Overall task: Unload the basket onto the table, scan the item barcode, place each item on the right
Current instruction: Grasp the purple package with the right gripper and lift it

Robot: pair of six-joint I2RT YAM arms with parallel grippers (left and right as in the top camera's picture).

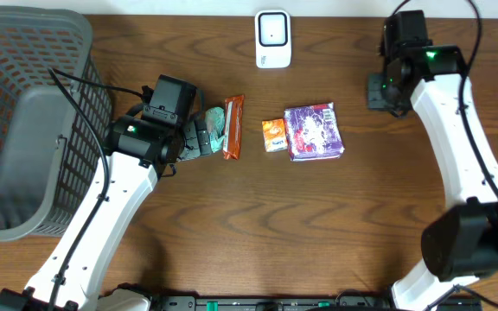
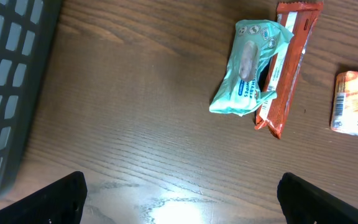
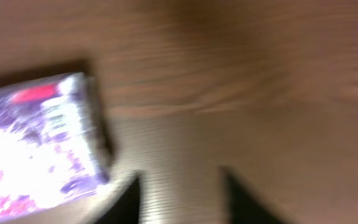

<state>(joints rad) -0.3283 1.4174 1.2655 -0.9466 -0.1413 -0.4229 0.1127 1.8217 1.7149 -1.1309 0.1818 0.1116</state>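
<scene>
Green packet (image 2: 248, 68): lying flat and crumpled on the wooden table (image 1: 188, 242); its right side touches the red-brown bar; it sits ahead of the left fingers, not between them
Red-brown bar (image 2: 288, 68): lying lengthwise against the Green packet; second in the row of four
Orange packet (image 1: 274, 135): small and flat, just beside the purple one
Purple packet (image 1: 314, 131): the biggest of the lot, at the right end of the row; shows as a blur at the left of the right wrist view
Scanner (image 1: 272, 39): white, at the far edge of the table; well apart from the row of packets
Left gripper (image 2: 179, 202): spread wide, only bare wood between the fingers; seen from overhead it sits just left of the Green packet
Right gripper (image 3: 182, 199): picture smeared; two dark fingers parted partway, wood showing between them, nothing grasped; off to the right of the Purple packet, apart from it
Basket (image 1: 24, 60): grey mesh, at the table's left end
</scene>
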